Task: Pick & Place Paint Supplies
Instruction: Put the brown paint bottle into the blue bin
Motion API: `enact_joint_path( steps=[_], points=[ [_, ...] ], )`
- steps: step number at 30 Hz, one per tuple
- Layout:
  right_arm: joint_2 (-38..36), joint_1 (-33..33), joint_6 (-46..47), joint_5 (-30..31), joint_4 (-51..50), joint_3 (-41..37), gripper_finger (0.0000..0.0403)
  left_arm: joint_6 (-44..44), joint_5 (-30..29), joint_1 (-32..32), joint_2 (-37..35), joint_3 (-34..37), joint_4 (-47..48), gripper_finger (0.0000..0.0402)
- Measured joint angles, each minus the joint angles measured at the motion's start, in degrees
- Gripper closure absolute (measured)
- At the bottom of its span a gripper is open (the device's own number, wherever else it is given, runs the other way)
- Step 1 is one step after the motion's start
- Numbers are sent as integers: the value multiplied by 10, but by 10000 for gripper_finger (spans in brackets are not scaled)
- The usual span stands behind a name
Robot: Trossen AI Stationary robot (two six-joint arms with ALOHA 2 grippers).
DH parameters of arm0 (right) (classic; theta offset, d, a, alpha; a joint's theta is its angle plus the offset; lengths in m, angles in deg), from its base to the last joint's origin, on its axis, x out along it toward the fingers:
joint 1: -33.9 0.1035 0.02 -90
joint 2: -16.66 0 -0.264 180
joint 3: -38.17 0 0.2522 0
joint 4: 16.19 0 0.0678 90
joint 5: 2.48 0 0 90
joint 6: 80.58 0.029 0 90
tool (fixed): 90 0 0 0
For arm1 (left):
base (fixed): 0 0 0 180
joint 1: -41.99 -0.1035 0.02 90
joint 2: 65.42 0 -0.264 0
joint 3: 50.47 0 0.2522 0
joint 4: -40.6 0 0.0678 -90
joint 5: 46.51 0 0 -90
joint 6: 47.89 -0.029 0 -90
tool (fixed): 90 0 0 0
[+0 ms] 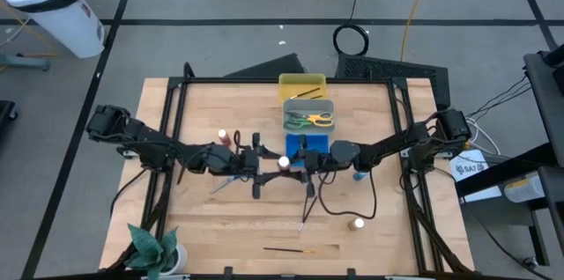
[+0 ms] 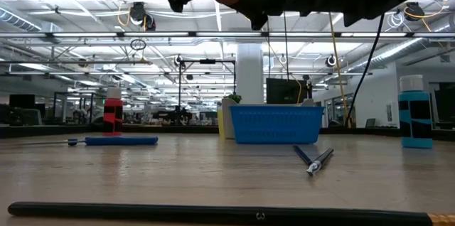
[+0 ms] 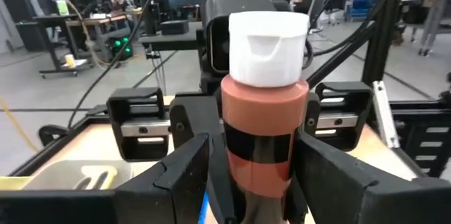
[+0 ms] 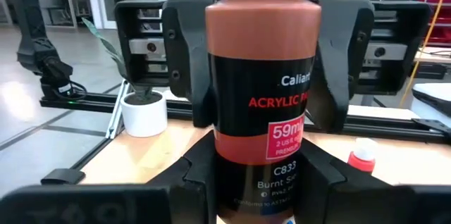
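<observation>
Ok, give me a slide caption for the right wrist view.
Right gripper clasps a white-capped brown acrylic paint bottle, the left gripper facing it.

Two dark, jointed arms, matte black throughout, chunky housings at each joint. Thin black cables looping loose beside the right arm. Left hand (image 1: 257, 164) and right hand (image 1: 304, 158): blocky black bodies, angular moulded fingers (image 3: 184, 175), silver screw-studded plates behind.
</observation>
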Motion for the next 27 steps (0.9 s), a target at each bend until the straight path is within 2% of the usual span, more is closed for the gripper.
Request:
enact_joint_path(
  steps=[7, 27],
  points=[
    [-1, 1, 2, -3, -9, 0, 287, -11, 23, 2, 0, 0, -69, 190],
    [0, -1, 1, -1, -18, -1, 289, -9, 34, -6, -1, -1, -85, 190]
  ],
)
